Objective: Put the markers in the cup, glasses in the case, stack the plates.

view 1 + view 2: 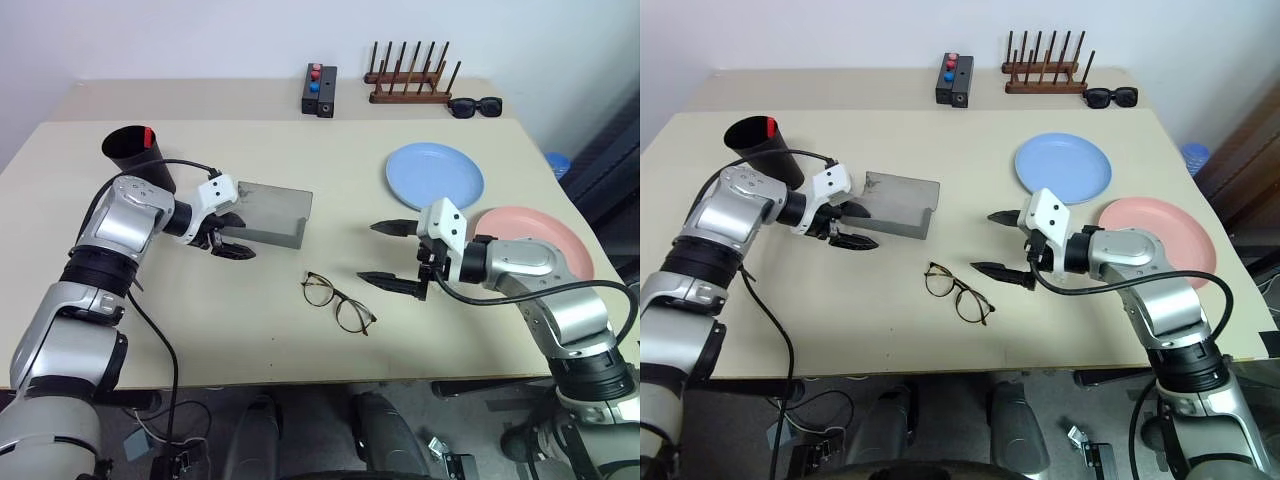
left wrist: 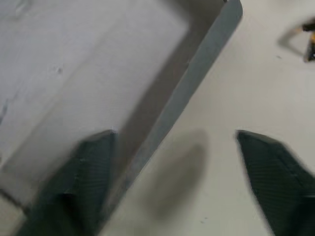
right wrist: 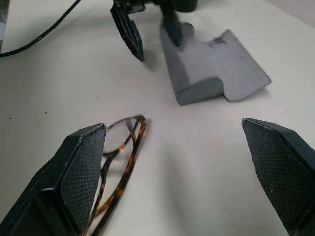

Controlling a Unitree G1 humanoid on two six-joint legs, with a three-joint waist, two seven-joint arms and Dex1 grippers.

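Left claw straddles the case wall (glasses nearby).

Item count, table surface:

- Plates: two. One light blue plate at 1 o'clock from table centre; one pink plate at 3 o'clock.
- Cup: one, black, at 10 o'clock. One red-capped marker shows at its rim.
- Glasses: one thin-rimmed pair, at 6 o'clock.
- Sunglasses: one black pair, at 1 o'clock, far edge.
- Case: one, grey, open, just at 10 o'clock of centre.
- Wooden rack: one, at 12 o'clock.
- Black box with buttons: one; buttons: two red, one blue.
- Tools: two, the left tool and the right tool.
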